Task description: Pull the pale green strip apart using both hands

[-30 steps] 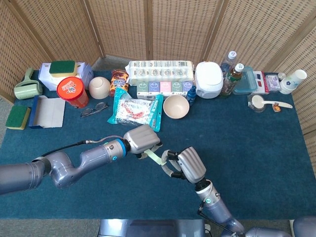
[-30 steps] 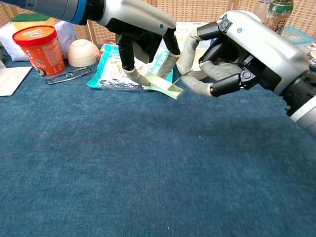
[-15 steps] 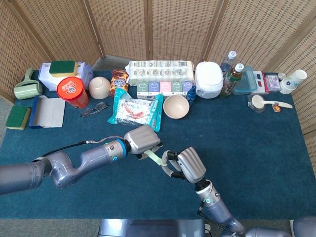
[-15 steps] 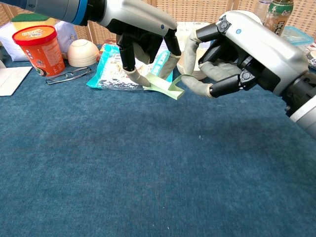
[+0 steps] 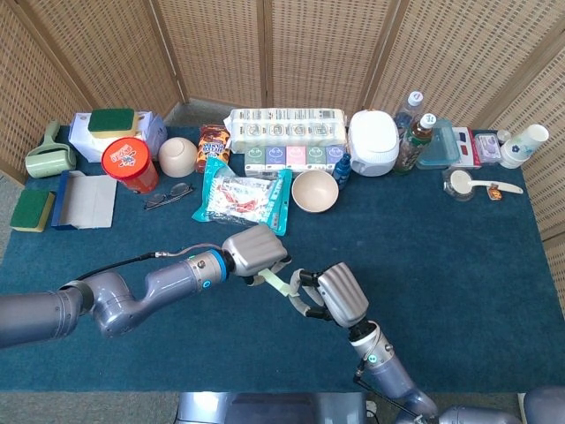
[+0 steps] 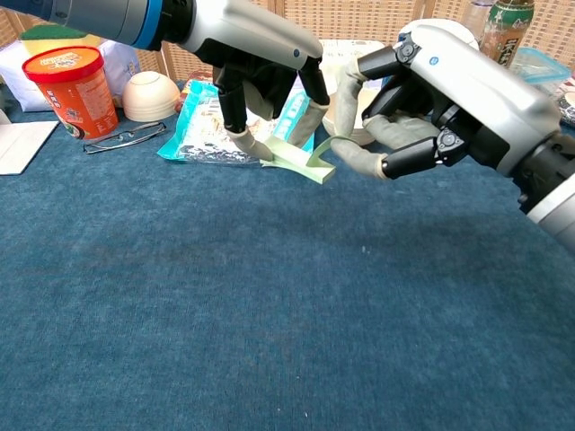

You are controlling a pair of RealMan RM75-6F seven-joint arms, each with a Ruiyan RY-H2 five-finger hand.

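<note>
The pale green strip (image 6: 301, 162) is held well above the blue cloth between my two hands; in the head view the strip (image 5: 281, 283) shows as a short band. My left hand (image 6: 260, 54) comes down from above and pinches the strip's left end between its fingertips (image 6: 244, 142). My right hand (image 6: 449, 99) reaches in from the right, and its thumb and a finger meet on a flap peeled up from the strip's right end. From the head camera, the left hand (image 5: 256, 252) and right hand (image 5: 340, 296) sit close together near the table's front middle.
A snack bag (image 5: 243, 196) and a beige bowl (image 5: 314, 190) lie just behind the hands. An orange tub (image 5: 129, 164), glasses (image 5: 168, 194), another bowl (image 5: 177, 155), boxes, bottles, a white cooker (image 5: 373, 141) and cups line the back edge. A sponge (image 5: 32, 210) and folder lie at the left.
The flap at the strip's right end has lifted and opened wider toward the right hand. Both hands have stayed almost in place.
</note>
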